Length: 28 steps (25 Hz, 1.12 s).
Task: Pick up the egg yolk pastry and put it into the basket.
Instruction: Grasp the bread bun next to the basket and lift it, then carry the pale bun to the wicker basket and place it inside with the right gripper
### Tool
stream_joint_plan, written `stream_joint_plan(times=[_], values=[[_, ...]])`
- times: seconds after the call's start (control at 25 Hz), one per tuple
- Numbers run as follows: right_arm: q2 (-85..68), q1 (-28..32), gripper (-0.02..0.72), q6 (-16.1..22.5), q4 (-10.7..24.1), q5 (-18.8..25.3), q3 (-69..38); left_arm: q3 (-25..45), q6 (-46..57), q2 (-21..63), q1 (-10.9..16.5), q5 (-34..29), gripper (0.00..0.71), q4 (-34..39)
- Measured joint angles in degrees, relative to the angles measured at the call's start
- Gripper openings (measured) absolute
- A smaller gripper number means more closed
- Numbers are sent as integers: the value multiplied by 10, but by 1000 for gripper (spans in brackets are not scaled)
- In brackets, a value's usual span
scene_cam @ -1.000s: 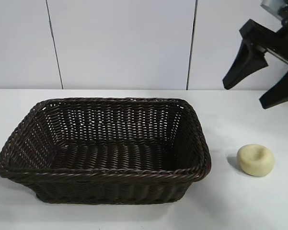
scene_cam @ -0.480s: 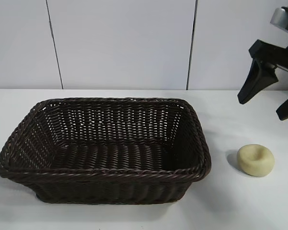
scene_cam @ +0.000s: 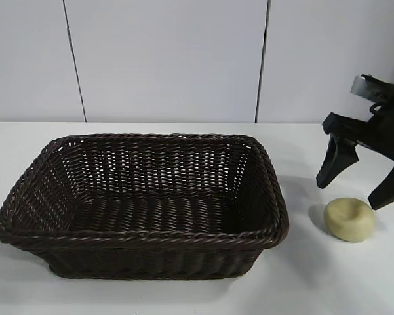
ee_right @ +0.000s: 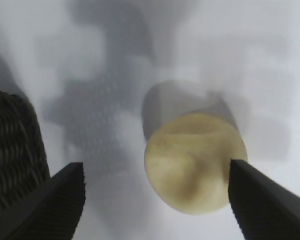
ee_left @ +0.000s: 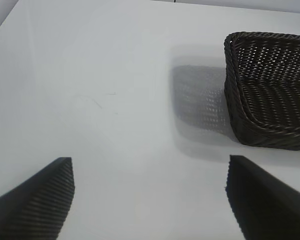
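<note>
Right gripper point(scene_cam: 359, 187): hangs low over the white table point(scene_cam: 183, 295) at the exterior view's right edge, its two black fingers point(scene_cam: 332, 164) spread wide and pointing down, one on each side of the pastry from above. Its own wrist camera shows both fingertips point(ee_right: 60, 200) flanking the bun with clear table between the left one and it — nothing is touched.

Egg yolk pastry point(scene_cam: 349, 218): a small pale cream-yellow bun with a shallow dimple, sitting on the table just beside the basket's right end, apart from the wicker. In the right wrist view it point(ee_right: 194, 162) fills the space between the open fingers and casts a soft shadow on the table.

Basket point(scene_cam: 144, 141): a large dark brown woven rectangle with sloping sides and a braided rim, standing on the table in the middle and left of the exterior view; its inside holds nothing. A corner of it point(ee_left: 269, 90) shows in the left wrist view.

Left gripper point(ee_left: 150, 200): out of the exterior view; its wrist camera shows two dark fingertips point(ee_left: 40, 195) set wide apart above bare table, well away from the basket's corner — holding nothing.

Backdrop: a pale panelled wall point(scene_cam: 164, 59) behind the table.
</note>
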<state>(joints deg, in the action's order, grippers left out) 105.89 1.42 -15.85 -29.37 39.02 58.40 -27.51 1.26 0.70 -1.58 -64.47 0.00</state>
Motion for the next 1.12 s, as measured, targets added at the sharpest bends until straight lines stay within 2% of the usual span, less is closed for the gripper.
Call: stream_joint_plan(times=[0.2, 0.28, 0.4, 0.52, 0.64, 0.8, 1.12], values=[[21, 0, 569, 9, 0, -16, 0, 0, 0, 0, 0, 0, 605, 0], [25, 0, 542, 13, 2, -20, 0, 0, 0, 0, 0, 0, 605, 0], [25, 0, 398, 22, 7, -27, 0, 0, 0, 0, 0, 0, 605, 0], [25, 0, 191, 24, 15, -26, 0, 0, 0, 0, 0, 0, 605, 0], [25, 0, 62, 24, 15, -16, 0, 0, 0, 0, 0, 0, 605, 0], [13, 0, 34, 26, 17, 3, 6, 0, 0, 0, 0, 0, 605, 0], [-84, 0, 33, 26, 14, 126, 99, 0, 1, 0, 0, 0, 605, 0]])
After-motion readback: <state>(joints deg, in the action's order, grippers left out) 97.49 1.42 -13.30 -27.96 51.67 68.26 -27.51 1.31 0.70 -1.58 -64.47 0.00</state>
